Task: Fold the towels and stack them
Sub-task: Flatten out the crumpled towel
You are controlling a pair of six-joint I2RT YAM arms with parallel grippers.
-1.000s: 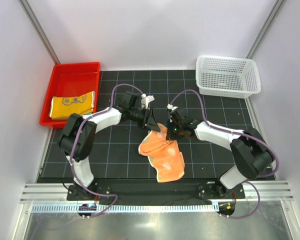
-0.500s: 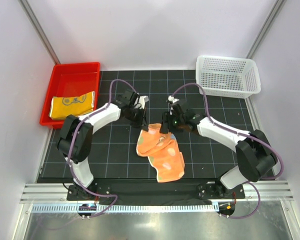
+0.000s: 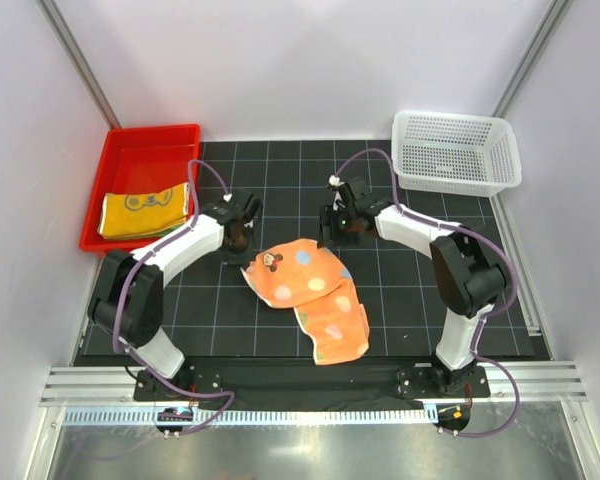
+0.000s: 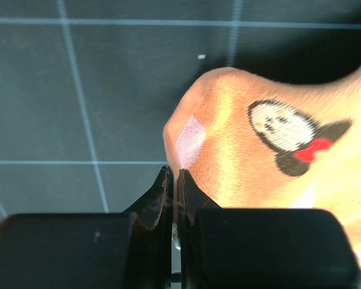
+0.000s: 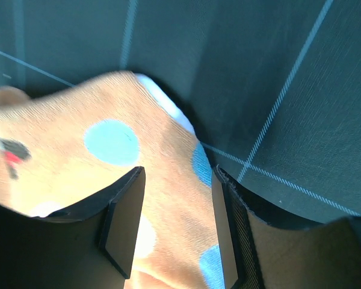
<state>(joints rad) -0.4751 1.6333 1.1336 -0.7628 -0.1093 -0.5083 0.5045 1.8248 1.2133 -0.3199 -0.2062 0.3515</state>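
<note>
An orange polka-dot towel (image 3: 305, 290) with a small cartoon figure lies partly spread on the black gridded mat. My left gripper (image 3: 242, 242) is shut on its left corner; in the left wrist view the jaws (image 4: 174, 177) pinch a thin edge of the towel (image 4: 259, 156). My right gripper (image 3: 332, 230) hangs open over the towel's far right corner, and cloth (image 5: 66, 162) shows under and between its spread fingers (image 5: 123, 211). A yellow-orange towel (image 3: 145, 210) lies folded in the red tray (image 3: 140, 150).
The red tray sits at the far left of the mat. A white mesh basket (image 3: 456, 152) stands at the far right. White walls close in the mat on three sides, and the arm bases stand at the near edge.
The left gripper closed on the towel's corner and drew it left. The right gripper opened, let go and moved toward the far side. The towel now lies wider.
</note>
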